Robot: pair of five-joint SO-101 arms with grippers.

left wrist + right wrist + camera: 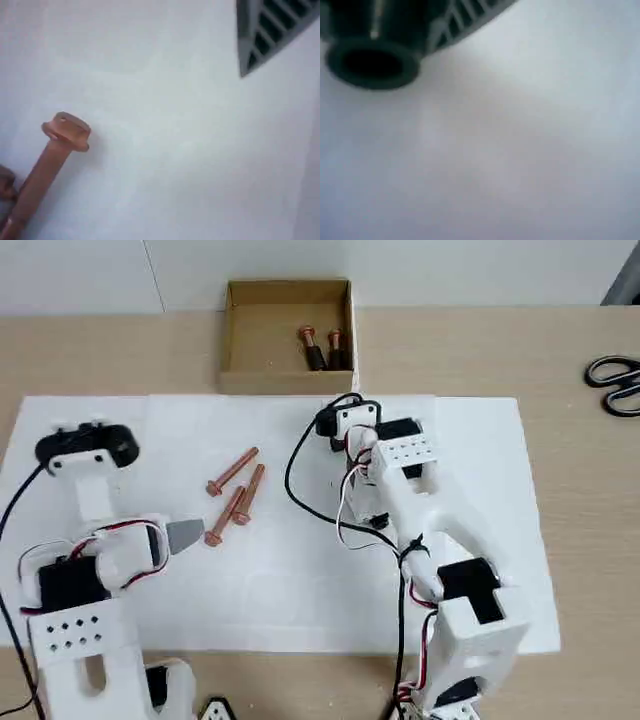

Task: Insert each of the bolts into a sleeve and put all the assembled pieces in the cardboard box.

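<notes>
2 assembled pieces (322, 348) lie in the cardboard box (288, 288). 3 bolts (237, 495) lie bare on the white sheet (480, 540), just beside the left gripper (185, 535), whose jaw state cannot be told. The right gripper (455, 27) seems clamped on a sleeve (372, 62), so 3 insertions remain.

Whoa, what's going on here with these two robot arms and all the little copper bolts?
The two arms are fitting bolts into sleeves and boxing them. Two assembled pieces already lie in the cardboard box. Three loose bolts lie on the white sheet, with the left gripper right beside them. The right gripper is just in front of the box, with a black sleeve right at it; whether it grips the sleeve I cannot tell.
</notes>
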